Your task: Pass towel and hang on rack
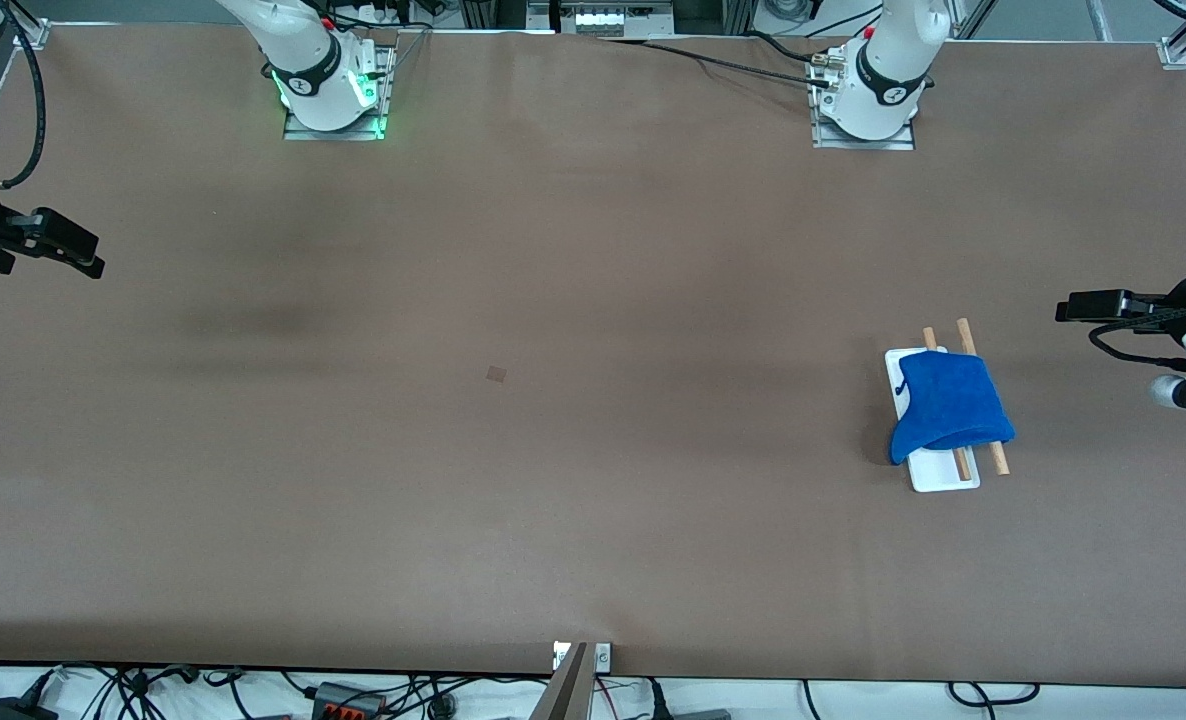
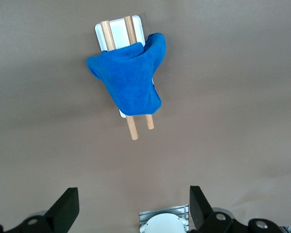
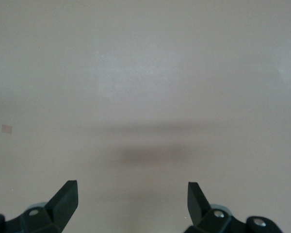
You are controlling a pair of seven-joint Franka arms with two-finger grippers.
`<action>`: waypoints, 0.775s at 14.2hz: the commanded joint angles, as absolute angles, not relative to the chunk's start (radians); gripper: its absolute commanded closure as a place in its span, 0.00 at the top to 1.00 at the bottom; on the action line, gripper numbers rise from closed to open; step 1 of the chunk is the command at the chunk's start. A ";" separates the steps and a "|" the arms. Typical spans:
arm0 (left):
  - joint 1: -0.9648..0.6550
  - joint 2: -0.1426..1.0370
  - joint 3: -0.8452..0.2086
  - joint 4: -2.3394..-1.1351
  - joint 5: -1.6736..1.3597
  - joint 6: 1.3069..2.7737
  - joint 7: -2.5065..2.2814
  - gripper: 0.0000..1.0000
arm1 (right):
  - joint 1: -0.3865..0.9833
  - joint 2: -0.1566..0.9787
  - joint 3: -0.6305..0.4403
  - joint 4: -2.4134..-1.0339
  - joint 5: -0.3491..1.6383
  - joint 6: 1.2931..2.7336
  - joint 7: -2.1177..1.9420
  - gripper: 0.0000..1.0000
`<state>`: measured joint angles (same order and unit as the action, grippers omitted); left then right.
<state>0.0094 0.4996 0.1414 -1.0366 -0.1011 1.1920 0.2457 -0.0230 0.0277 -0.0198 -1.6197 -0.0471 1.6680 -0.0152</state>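
1. The blue towel (image 1: 948,408) lay draped over the two wooden rods of the rack (image 1: 938,478), toward the left arm's end of the desk (image 1: 553,450).
2. It looked soft, light and limp; a pinch on a hanging edge would probably hold best.
3. The left end effector (image 2: 133,213) hovered beside the rack, fingers spread, holding nothing.
4. The right end effector (image 3: 132,204) waited over bare desk, fingers spread, empty.

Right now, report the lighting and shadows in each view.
Front view: even light, a soft dark smudge on the table, a faint shadow beside the towel. Left wrist view: sharp, the rack casts little shadow. Right wrist view: washed out, pale, one blurred dark band.
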 commanded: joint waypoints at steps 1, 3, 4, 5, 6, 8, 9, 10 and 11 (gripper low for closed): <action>-0.028 0.382 0.157 -1.191 -0.083 1.292 0.224 1.00 | -0.020 0.011 -0.025 -1.631 -0.028 1.658 -0.021 1.00; -0.008 0.260 0.155 -1.374 -0.086 1.466 0.232 1.00 | -0.020 0.012 -0.025 -1.634 -0.028 1.657 -0.021 1.00; 0.009 0.188 0.153 -1.473 -0.089 1.544 0.233 1.00 | -0.017 0.012 -0.025 -1.634 -0.031 1.658 -0.023 1.00; 0.018 0.143 0.132 -1.544 -0.090 1.598 0.224 1.00 | -0.015 0.012 -0.023 -1.635 -0.038 1.660 -0.023 1.00; 0.040 0.112 0.112 -1.578 -0.083 1.629 0.221 1.00 | -0.015 0.012 -0.023 -1.637 -0.038 1.660 -0.025 1.00; 0.054 0.094 0.109 -1.583 -0.060 1.637 0.224 1.00 | -0.015 0.014 -0.023 -1.637 -0.038 1.658 -0.025 1.00; 0.055 0.077 0.109 -1.588 -0.034 1.626 0.222 1.00 | -0.015 0.014 -0.023 -1.637 -0.038 1.658 -0.025 1.00; 0.055 0.046 0.103 -1.615 -0.026 1.612 0.222 1.00 | -0.017 0.014 -0.023 -1.637 -0.037 1.658 -0.025 1.00; 0.055 0.017 0.085 -1.647 -0.026 1.614 0.221 1.00 | -0.017 0.014 -0.023 -1.637 -0.037 1.660 -0.025 1.00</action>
<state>0.0448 0.0990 0.1262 -1.5561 -0.0587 1.5991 0.2369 -0.0212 0.0292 -0.0190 -1.6221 -0.0456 1.6639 -0.0152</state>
